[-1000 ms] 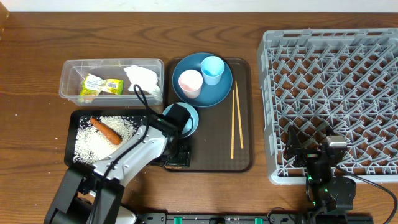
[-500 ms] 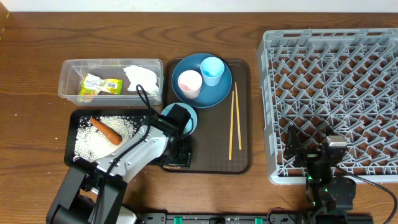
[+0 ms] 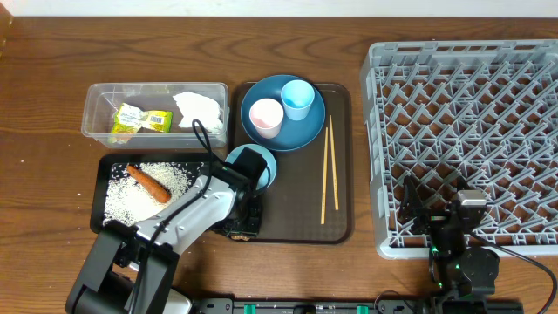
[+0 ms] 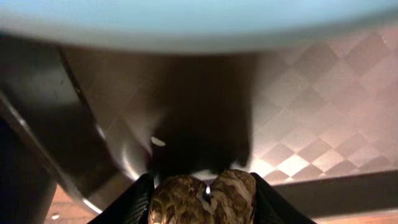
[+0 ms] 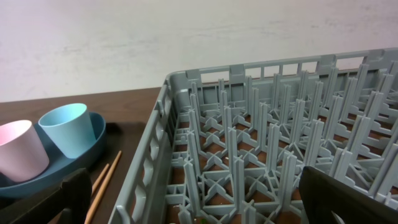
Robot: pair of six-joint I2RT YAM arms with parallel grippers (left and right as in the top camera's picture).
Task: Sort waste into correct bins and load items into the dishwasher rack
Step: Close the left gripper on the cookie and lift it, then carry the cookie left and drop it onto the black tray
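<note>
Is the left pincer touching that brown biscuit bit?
Touching. The left wrist view shows the biscuit wedged between both fingers of the left pincer.

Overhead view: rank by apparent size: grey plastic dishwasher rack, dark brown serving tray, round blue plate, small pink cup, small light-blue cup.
1. grey plastic dishwasher rack
2. dark brown serving tray
3. round blue plate
4. small pink cup and small light-blue cup: look alike, unranked

Left arm (image 3: 179, 222) stretching in from bottom edge, left gripper (image 3: 247, 220) angling down, pinching brown piece (image 4: 202, 200). Right arm (image 3: 460, 262) sitting folded low, right gripper (image 5: 211, 199) gaping wide, holding nothing.
</note>
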